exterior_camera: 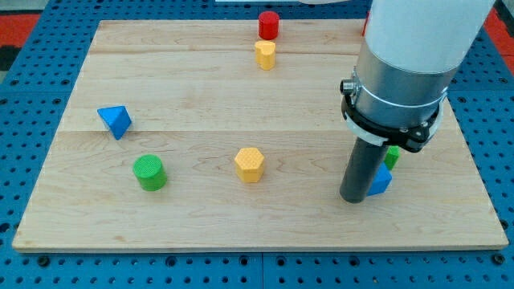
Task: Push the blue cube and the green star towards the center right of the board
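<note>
A: Where is my tip (354,198) now?

B: Down on the wooden board (201,120), near right part, touching the left side of the blue cube (381,182). No fingers here, just the bare rod; it holds nothing.

A: And the green star (392,155)?

B: Just beyond the cube, mostly hidden behind the arm, so its shape is hard to make out.

A: The rest?

B: Blue pyramid (115,121) far left, green cylinder (149,172) nearer, yellow hexagonal block (250,164) in the middle, red cylinder (267,24) and yellow block (265,54) at the far edge.
</note>
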Controlling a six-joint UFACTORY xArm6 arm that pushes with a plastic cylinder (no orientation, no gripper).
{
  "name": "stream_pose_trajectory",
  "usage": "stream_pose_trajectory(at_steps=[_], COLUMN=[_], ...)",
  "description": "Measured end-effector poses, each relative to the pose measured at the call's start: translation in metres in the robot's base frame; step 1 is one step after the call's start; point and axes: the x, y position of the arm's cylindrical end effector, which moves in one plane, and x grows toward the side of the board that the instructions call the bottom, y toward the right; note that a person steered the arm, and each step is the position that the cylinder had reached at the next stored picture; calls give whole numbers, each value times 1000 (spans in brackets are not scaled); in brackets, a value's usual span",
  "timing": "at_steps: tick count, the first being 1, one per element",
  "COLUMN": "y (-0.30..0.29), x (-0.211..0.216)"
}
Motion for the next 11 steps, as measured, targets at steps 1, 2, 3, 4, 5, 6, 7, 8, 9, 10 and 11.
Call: stream_pose_trajectory(at_steps=[1, 2, 3, 4, 5, 6, 7, 8, 9, 10, 11], y=[-7, -14, -18, -23, -28, -36, -39, -17, 1, 9, 25], x=[0, 0, 0, 0, 0, 0, 5, 12, 12, 12, 1])
